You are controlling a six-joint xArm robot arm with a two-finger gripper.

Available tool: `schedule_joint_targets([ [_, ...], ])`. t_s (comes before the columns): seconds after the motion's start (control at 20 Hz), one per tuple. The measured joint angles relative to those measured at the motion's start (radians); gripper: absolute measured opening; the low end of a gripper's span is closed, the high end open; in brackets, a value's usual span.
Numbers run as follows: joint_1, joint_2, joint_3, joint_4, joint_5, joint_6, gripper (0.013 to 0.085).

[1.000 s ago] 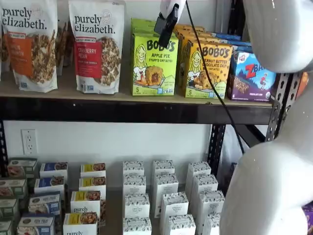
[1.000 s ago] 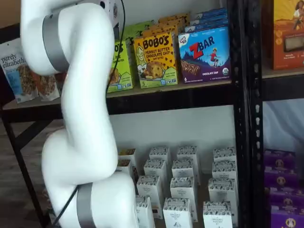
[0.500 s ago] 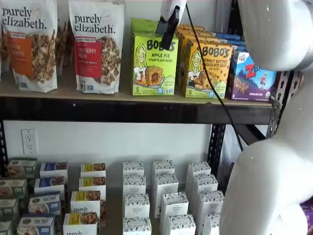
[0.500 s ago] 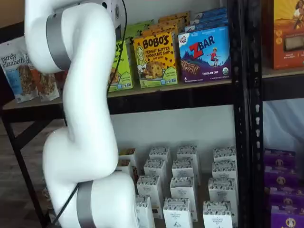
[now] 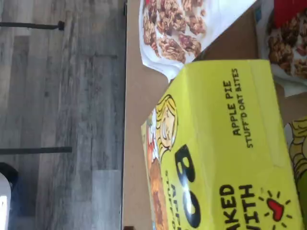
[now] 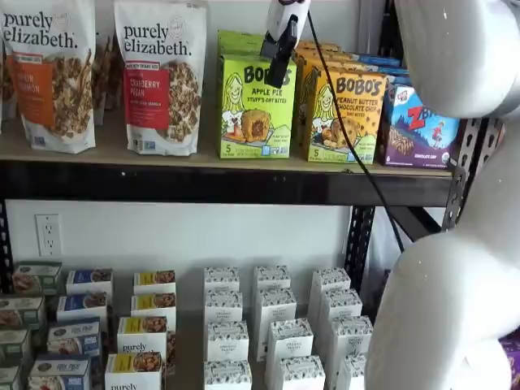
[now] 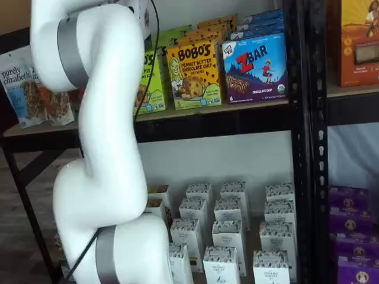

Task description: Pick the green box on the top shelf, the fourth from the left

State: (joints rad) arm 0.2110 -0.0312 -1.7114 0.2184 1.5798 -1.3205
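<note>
The white arm [image 7: 100, 148] fills much of both shelf views, bent between the cameras and the racks. Behind it runs the top shelf [image 6: 122, 150], a tan board with a black front rail, carrying granola pouches [image 6: 161, 75] at one end and cartons at the other. The lower shelf holds rows of small white cartons [image 6: 272, 321].

The green box [image 6: 257, 106] stands upright at the front edge of the top shelf, between a granola pouch and the yellow-orange Bobo's carton [image 6: 345, 114], with the blue ZBar carton [image 6: 416, 123] beyond that. In the wrist view the green box [image 5: 225, 143] fills much of the lower right of the picture from close above, its top panel and front print showing.

The gripper [image 6: 279, 57] hangs from the upper edge of a shelf view, its dark jaws overlapping the box's upper right corner. They show as one dark shape seen side-on, so I cannot tell how far apart they stand, nor whether they touch the carton.

My judgement: the approach is nearly finished, with the tool lined up over the right carton. The box sits square in its row, apparently not lifted. Closing on it and drawing it out remain.
</note>
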Motion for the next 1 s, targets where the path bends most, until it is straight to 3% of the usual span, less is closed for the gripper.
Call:
schedule_joint_targets([
  [0.4,0.003,-0.021,0.043,0.004,-0.042,-0.001,0.0850],
  [0.5,0.005,-0.024,0.049,0.002,-0.050,0.000,0.0770],
  [0.55,0.005,-0.025,0.051,0.002,-0.052,0.001,0.0770],
  [0.65,0.006,-0.025,0.052,0.001,-0.053,0.001,0.0690],
  [0.85,0.007,-0.025,0.053,0.001,-0.056,0.002,0.0610],
  [1.0,0.006,-0.018,0.043,0.003,-0.043,0.001,0.0610],
])
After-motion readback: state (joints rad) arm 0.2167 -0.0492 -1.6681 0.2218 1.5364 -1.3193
